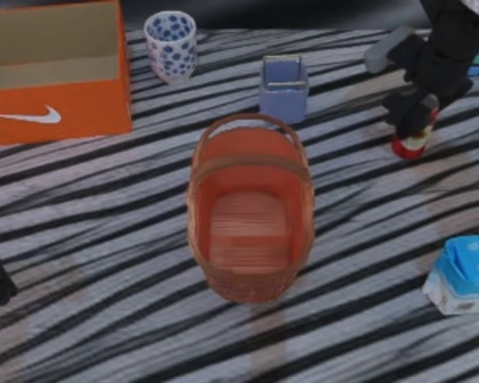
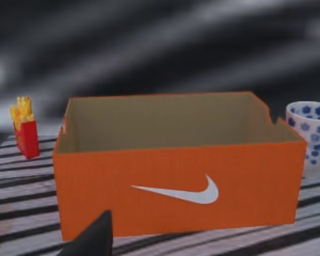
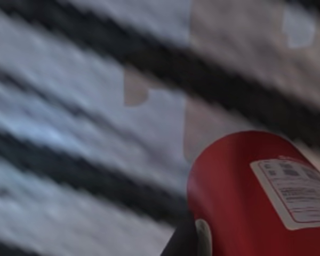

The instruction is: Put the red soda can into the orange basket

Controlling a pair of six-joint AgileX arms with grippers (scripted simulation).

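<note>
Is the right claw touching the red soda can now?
Cannot tell. In the top view the right claw sits directly over the red soda can, hiding any contact; the right wrist view shows the can close, no clear grip.

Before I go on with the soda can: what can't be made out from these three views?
- Right gripper, top view: the arm covers the red soda can top; whether the fingers are closed on it is unclear.
- Right wrist view: can cut off by the edge.
- Left gripper, top view: only a dark part at the left edge.
- Orange basket: absent from both wrist views.
</note>
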